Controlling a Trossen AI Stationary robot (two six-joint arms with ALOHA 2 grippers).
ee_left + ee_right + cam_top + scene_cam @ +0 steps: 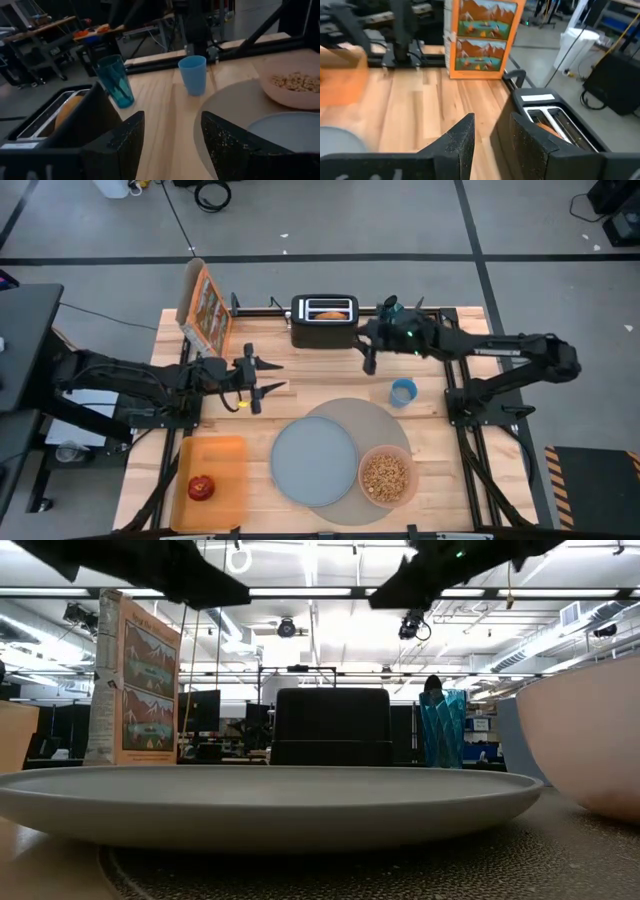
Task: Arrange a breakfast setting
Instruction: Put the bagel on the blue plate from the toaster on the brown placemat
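Note:
The grey-blue plate (315,462) lies on the big round grey mat (350,418). The pink bowl (387,476), holding cereal, sits on the mat's right side. The small blue cup (403,392) stands past the mat and also shows in the left wrist view (192,74). The bagel (331,312) sticks in the black toaster (325,321). The red apple (201,487) lies on the orange tray (225,460). A dark spoon stands in the teal tumbler. My left gripper (278,376) is open and empty, left of the mat. My right gripper (490,125) is open by a narrow gap and empty, beside the toaster's right end.
A cereal box (205,305) stands at the back left. A teal tumbler (115,80) stands at the back, right of the toaster. Bare wood lies between my left gripper and the toaster.

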